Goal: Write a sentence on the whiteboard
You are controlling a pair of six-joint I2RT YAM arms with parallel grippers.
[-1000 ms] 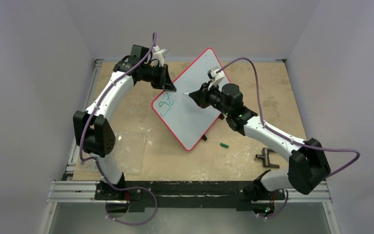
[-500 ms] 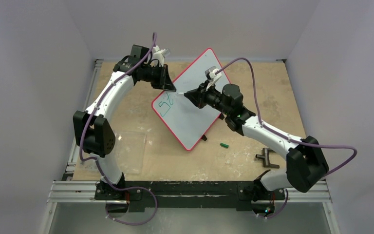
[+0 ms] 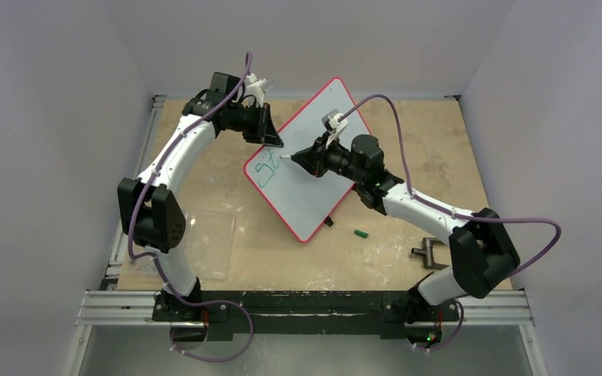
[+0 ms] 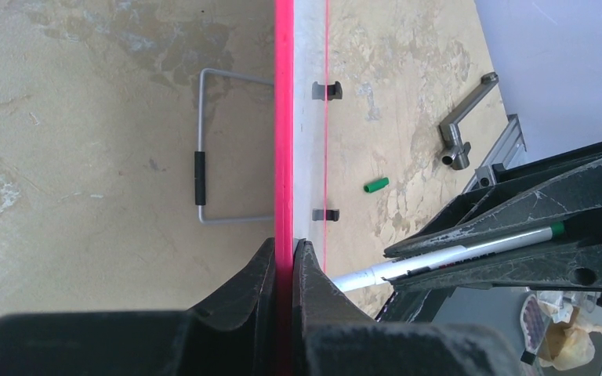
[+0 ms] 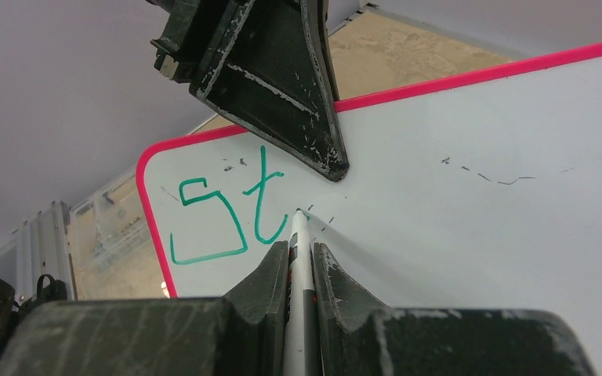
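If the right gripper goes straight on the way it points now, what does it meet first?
The whiteboard. The right gripper holds a marker whose tip points at the board face just right of the green "t". The tip may be touching it; depth is unclear.

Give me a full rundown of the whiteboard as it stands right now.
The whiteboard is a glossy white rectangle with a thin red rim and rounded corners. It stands tilted on the tan table, turned diagonally to the arms. The left gripper clamps its rim, and a wire stand shows behind it. Green letters reading "St" sit in one corner, with faint dark flecks elsewhere. The marker in the right gripper has its tip at the surface beside the t.
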